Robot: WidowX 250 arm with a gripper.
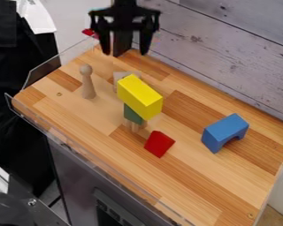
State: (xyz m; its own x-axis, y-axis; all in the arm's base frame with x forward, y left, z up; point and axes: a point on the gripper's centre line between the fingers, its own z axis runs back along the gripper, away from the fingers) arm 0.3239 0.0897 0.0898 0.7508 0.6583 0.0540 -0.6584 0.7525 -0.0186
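Black gripper (125, 54): jaws spread, empty. Stacking appears in hand; next move likely calls for grasping the red block (159, 144).

On the right part of the worktop (208, 181), a blue arch block (227, 130); near its middle, a red block (159, 144). Along its left edges, a clear guard (48, 70). Behind it, a pale planked wall (227, 37) with dark knots. Below it, a grey cabinet (76, 174). To its left, black cloth (14, 79).

black hand (125, 53) pointing down, fingers (146, 42) apart
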